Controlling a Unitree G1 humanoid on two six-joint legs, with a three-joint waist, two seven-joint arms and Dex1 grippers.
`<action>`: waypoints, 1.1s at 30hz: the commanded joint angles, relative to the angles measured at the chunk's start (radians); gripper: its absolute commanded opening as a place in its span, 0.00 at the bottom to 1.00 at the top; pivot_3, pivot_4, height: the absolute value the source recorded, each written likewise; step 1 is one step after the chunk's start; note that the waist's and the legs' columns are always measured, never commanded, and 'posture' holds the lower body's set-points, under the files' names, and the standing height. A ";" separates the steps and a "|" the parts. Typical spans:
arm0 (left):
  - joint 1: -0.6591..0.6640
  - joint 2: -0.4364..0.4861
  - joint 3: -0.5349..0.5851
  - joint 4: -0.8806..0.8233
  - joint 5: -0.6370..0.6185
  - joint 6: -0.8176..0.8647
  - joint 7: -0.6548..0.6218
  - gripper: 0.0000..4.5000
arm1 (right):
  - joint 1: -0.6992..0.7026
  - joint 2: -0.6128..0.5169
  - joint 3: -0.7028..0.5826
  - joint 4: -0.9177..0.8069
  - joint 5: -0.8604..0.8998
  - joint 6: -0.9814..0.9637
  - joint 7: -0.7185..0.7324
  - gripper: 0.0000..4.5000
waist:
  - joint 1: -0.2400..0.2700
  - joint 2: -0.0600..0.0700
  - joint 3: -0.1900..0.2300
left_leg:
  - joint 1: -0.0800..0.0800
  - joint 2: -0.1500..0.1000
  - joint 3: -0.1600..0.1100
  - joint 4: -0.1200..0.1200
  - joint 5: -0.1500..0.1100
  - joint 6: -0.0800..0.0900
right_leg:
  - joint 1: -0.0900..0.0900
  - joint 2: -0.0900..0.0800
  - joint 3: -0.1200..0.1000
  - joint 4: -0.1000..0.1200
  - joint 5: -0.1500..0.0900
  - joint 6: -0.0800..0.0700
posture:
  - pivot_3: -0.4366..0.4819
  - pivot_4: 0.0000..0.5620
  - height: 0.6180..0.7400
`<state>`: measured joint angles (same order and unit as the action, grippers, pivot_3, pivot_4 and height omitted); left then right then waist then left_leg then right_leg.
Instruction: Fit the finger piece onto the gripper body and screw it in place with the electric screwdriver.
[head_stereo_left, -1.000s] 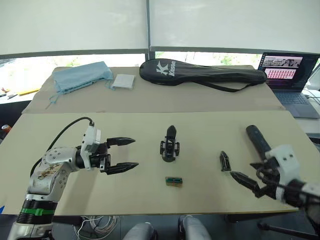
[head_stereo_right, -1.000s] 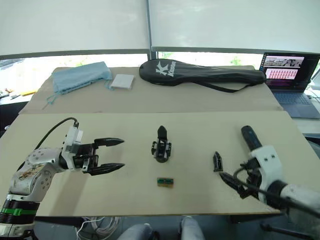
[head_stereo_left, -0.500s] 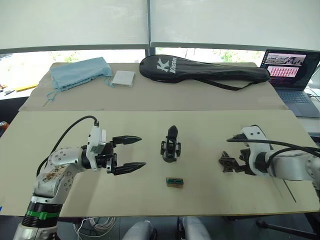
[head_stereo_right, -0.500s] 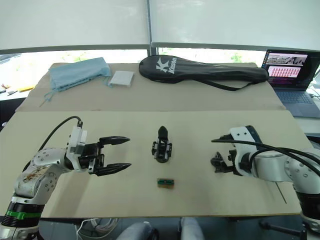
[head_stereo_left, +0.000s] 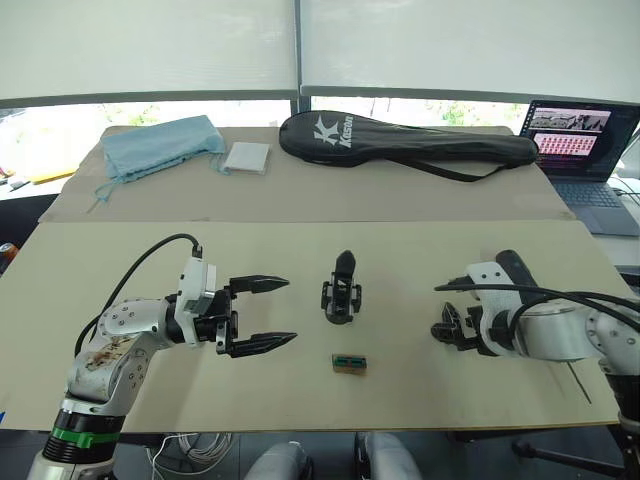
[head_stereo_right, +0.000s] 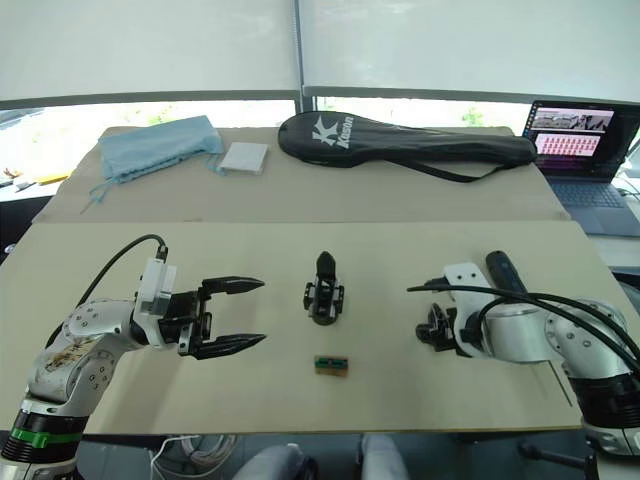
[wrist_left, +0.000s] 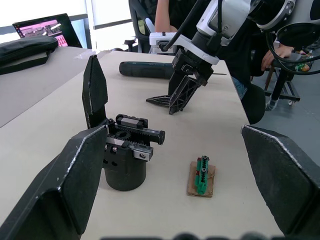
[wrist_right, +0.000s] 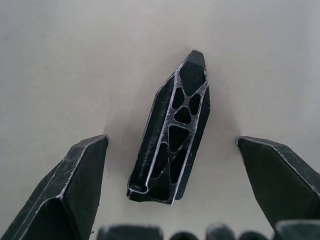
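The right gripper (wrist_right: 172, 185) is wide open over the finger piece (wrist_right: 173, 129), which lies flat on the table (head_stereo_left: 420, 260) to the right of the gripper body (head_stereo_left: 340, 295). The step seems to be picking up this piece; next the fingers must close on its sides. The left gripper (head_stereo_left: 274, 313) waits open, left of the gripper body.

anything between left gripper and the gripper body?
Nothing: in the left eye view the table is bare between the left gripper and the gripper body. The small green part lies nearer the camera, off that line.
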<state>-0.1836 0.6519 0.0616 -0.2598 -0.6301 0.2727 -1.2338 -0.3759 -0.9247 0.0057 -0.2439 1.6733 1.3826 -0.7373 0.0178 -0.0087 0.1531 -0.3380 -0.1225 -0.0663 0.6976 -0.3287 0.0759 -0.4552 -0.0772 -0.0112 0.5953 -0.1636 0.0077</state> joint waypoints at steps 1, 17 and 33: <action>0.002 0.003 0.008 -0.035 -0.021 0.005 0.002 1.00 | 0.036 -0.022 0.053 0.002 0.107 -0.037 -0.038 0.81 | -0.001 0.000 0.000 | 0.000 0.000 0.000 0.000 0.000 0.000 | 0.000 0.000 0.000 0.000 0.000 0.000 | 0.48 0.27 1.00; -0.045 -0.060 0.068 -0.043 -0.125 0.130 0.181 1.00 | 0.035 -0.127 0.002 -0.275 -0.256 -0.251 0.324 0.25 | -0.005 0.000 0.000 | 0.000 0.001 0.001 0.000 0.000 0.000 | -0.001 0.001 0.000 0.000 0.000 0.000 | 0.48 0.27 1.00; -0.270 -0.451 0.079 -0.062 -0.348 0.290 0.708 1.00 | -0.191 0.027 0.182 -0.515 -1.175 -0.716 0.817 0.25 | -0.007 -0.001 0.000 | 0.001 0.000 0.002 0.004 0.001 -0.003 | -0.001 0.001 -0.001 0.003 0.001 0.001 | 0.48 0.27 1.00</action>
<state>-0.4397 0.2117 0.1542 -0.2925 -0.9810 0.5845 -0.5358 -0.5342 -0.9067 0.1800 -0.7339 0.5539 0.6872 0.0549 0.0104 -0.0095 0.1529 -0.3372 -0.1229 -0.0641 0.7019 -0.3273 0.0729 -0.4564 -0.0759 -0.0124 0.5991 -0.1630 0.0088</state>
